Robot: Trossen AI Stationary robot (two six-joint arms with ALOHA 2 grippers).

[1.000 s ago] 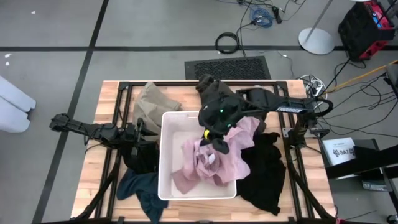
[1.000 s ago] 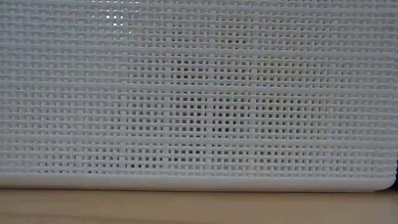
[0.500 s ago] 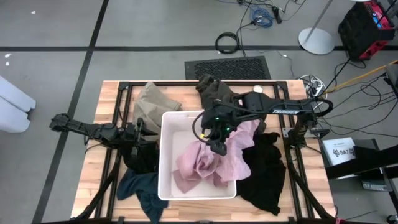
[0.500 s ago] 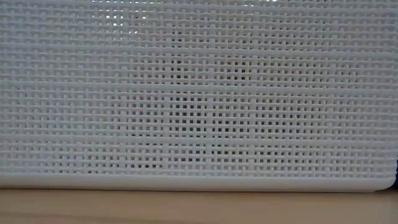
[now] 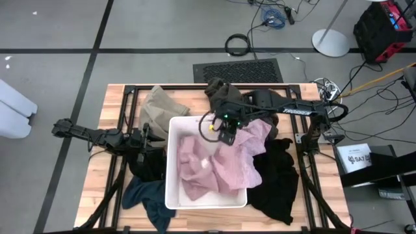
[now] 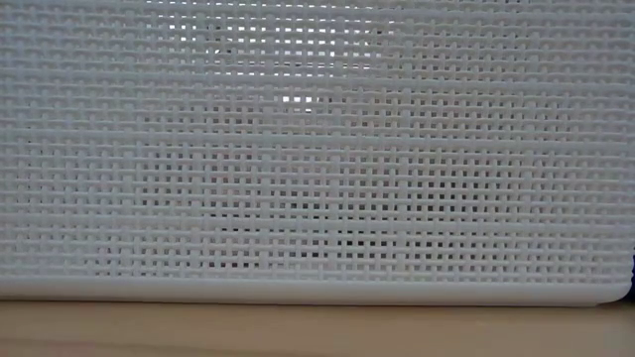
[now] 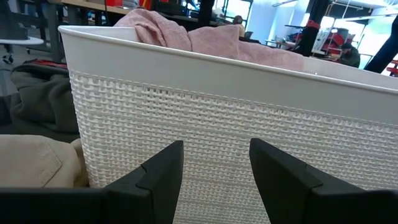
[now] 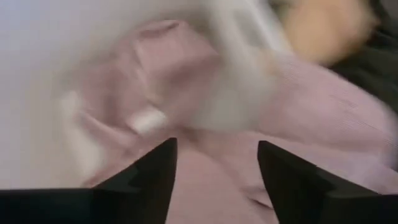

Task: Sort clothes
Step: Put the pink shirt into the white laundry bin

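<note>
From my seat the closest thing in the low view is the white bin (image 6: pixel 317 149), its woven wall filling the frame, so that camera gives me nothing else.

Near the bottom left of the high view lies the dark teal garment (image 5: pixel 148 200) on the table (image 5: pixel 97 188), hard against the bin's lower left corner. Right of centre at the bottom a black garment (image 5: pixel 279 179) spreads beside the bin's right wall. My left gripper (image 5: pixel 144 138) waits at centre left, just outside the bin, fingers spread and empty in the left wrist view, with the tan garment (image 7: pixel 34 162) at that picture's lower left.

In the centre, the pink garment (image 5: pixel 218 162) lies crumpled in the bin, one part spilling over the right rim towards the black one. It looks thin, soft and deeply creased, with a pale label showing. My right gripper (image 5: pixel 224 133) hangs over its upper part; the right wrist view shows its fingers parted with nothing between them.

What worries me: the part draped over the rim could drag the rest out, or a fingertip could snag a fold as I lift away and pull the cloth back up.

Farther up, the tan garment sits by the bin's upper left corner, and an olive-brown garment (image 5: pixel 221 91) lies at the top edge, partly under the right arm.
</note>
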